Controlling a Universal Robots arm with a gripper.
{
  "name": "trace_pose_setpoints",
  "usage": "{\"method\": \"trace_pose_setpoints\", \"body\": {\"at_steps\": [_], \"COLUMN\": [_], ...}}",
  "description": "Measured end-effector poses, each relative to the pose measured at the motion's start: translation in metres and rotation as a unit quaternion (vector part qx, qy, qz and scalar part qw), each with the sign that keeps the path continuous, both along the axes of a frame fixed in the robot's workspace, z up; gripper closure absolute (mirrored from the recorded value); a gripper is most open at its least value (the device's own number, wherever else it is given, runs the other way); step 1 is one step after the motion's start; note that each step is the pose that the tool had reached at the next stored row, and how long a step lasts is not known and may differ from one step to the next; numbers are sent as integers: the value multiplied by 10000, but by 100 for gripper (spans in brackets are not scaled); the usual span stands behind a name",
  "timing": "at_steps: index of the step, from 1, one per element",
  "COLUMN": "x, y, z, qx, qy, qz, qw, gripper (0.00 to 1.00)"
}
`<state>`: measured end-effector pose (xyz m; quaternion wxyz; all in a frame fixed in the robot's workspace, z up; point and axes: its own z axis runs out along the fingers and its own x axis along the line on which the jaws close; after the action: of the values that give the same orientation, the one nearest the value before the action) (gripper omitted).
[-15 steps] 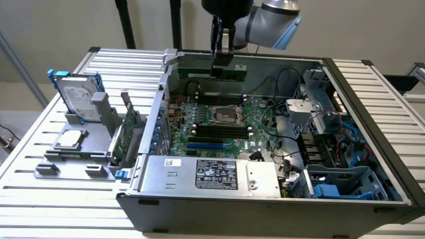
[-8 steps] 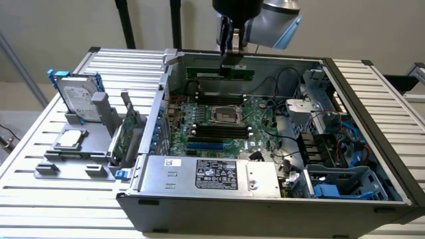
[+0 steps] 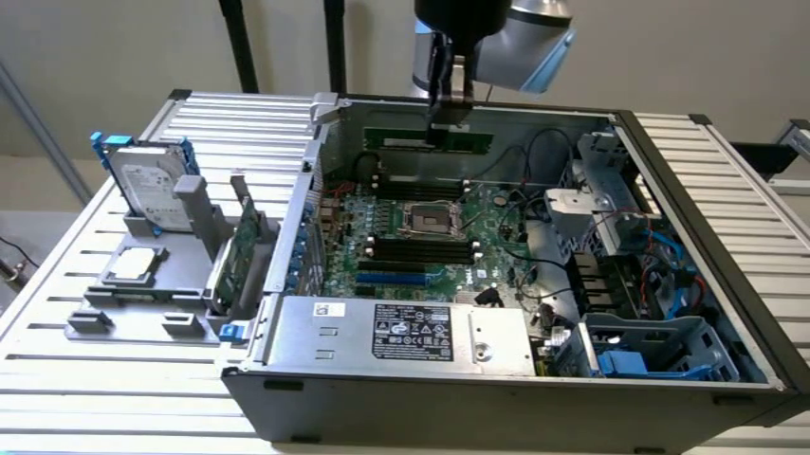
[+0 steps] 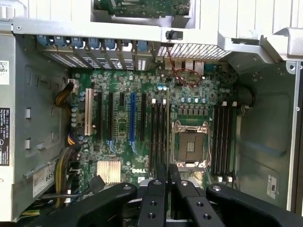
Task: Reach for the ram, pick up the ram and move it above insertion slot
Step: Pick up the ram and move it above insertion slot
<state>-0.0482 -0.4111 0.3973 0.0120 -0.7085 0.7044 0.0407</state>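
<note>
Gripper [image 3: 449,106] clamped on the ram [image 3: 428,138], stick hanging level above the open case's far side, over the motherboard [image 3: 424,223]. Memory slots [image 4: 222,137] beside the CPU socket [image 4: 191,144]. Best kept parallel to the slot run, centred over one slot, grip square, no tilt.

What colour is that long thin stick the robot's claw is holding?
Green: the ram, clearest in the exterior view, held in the gripper.

place: lab/workshop bench | cues: slatted aluminium table [image 3: 76,284]; opened computer case [image 3: 506,384]; motherboard [image 4: 142,123]
</note>
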Motion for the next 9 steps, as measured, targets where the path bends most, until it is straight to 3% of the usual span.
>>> {"method": "trace_pose_setpoints", "body": {"at_steps": [5,9], "x": [16,16], "y": [18,39], "z": [-7,-21], "qx": [0,0], "qy": [-30,-103], "qz": [-77,-113], "qw": [10000,9999], "gripper": [87,87]}}
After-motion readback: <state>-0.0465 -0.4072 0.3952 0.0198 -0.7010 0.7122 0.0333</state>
